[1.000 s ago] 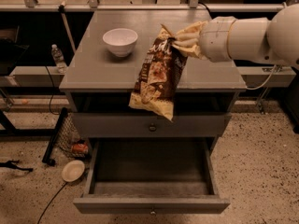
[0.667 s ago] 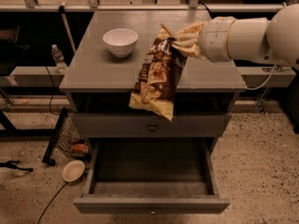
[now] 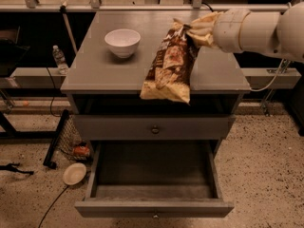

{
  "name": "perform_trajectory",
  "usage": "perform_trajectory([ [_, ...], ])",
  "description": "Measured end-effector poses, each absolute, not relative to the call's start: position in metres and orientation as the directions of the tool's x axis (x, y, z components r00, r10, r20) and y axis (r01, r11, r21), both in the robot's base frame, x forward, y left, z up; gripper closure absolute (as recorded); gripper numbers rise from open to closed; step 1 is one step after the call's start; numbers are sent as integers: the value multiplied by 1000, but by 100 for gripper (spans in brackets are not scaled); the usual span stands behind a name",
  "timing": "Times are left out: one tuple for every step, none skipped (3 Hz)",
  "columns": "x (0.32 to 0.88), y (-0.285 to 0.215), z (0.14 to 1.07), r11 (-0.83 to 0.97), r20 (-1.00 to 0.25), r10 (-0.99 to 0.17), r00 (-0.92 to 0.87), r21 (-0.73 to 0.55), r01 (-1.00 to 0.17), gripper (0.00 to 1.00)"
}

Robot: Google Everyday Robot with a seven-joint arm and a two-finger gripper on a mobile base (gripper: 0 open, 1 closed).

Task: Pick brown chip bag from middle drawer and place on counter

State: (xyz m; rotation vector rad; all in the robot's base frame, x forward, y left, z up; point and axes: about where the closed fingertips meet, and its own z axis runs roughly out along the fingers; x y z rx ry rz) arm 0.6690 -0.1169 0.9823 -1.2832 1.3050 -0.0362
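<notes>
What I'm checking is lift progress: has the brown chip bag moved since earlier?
Yes, upward: the brown chip bag, in the gripper above the right side of the counter, hung well below its front edge; now barely past it.

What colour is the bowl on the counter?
White bowl, camera view; gripper grips the brown chip bag to its right.

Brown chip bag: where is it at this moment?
In the camera view, the crinkly dark-brown chip bag hangs from the gripper at upper right, over the front edge of the matte-grey counter, right of the white bowl.
</notes>
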Motion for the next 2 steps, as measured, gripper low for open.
perform_trajectory([
  [689, -136, 994, 434, -689, -638, 344, -691, -578, 100],
  [689, -134, 994, 432, -689, -637, 347, -691, -579, 82],
])
